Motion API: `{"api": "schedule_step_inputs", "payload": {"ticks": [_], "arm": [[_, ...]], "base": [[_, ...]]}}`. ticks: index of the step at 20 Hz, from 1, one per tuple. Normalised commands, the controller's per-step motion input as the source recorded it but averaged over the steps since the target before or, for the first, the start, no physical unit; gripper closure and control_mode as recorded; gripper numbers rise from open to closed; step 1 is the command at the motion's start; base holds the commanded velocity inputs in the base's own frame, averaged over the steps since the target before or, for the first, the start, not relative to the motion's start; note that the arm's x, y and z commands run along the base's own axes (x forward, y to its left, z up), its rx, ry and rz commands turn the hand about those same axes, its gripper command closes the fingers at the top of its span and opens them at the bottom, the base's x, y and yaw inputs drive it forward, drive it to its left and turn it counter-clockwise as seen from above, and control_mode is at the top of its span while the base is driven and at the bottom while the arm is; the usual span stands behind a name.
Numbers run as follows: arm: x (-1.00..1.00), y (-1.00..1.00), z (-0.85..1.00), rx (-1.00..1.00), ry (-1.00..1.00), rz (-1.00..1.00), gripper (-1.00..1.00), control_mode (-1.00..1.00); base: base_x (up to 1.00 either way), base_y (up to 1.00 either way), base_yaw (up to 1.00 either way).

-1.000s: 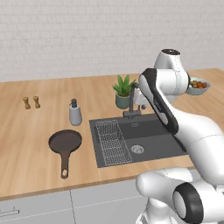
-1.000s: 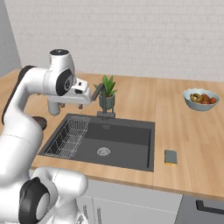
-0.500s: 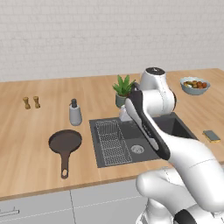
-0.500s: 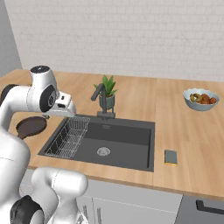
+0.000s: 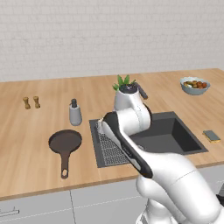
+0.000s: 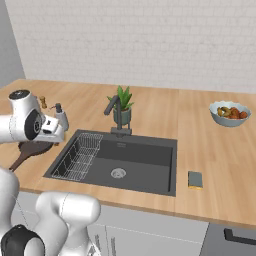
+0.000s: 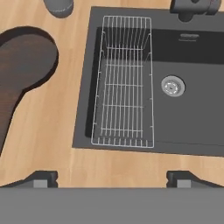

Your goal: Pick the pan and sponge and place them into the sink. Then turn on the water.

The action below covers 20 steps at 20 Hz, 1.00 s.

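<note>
Wooden worktop (image 5: 39, 131): carries everything; the hand hovers above its front strip, by the rack end of the basin.
Sink (image 6: 145, 165): dark grey, nothing dropped in yet; wire rack (image 7: 124, 83) sits at the end nearest the pan, so I'd set the pan down in the bare part by the drain (image 7: 172, 85).
Pan (image 5: 65, 142): flat on the wood beside the sink, handle pointing to the front edge; the long handle looks the surest place to take hold.
Faucet (image 6: 114, 107): dry, no stream under the spout; that comes last.
Sponge (image 6: 195, 179): lies on the worktop just past the far end of the sink, well apart from the pan.
Fingers (image 7: 41, 178): spread wide, grasping nothing; they want to slide over and straddle the handle crosswise before closing.
</note>
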Motion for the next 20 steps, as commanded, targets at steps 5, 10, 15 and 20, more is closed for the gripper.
{"api": "schedule_step_inputs", "payload": {"ticks": [5,10,15,20], "arm": [[0.0,0.88,-0.26,-0.09,0.0,-0.04,-1.0,-1.0],[0.0,0.68,-0.29,-0.06,0.06,0.0,-1.0,-1.0],[0.0,0.73,-0.26,-0.01,0.22,-0.01,-1.0,-1.0],[0.11,0.7,-0.25,-0.03,0.2,-0.01,-1.0,-1.0]], "base": [[0.0,0.0,0.0],[0.0,0.0,0.0],[0.0,0.0,0.0],[0.0,0.0,0.0]]}}
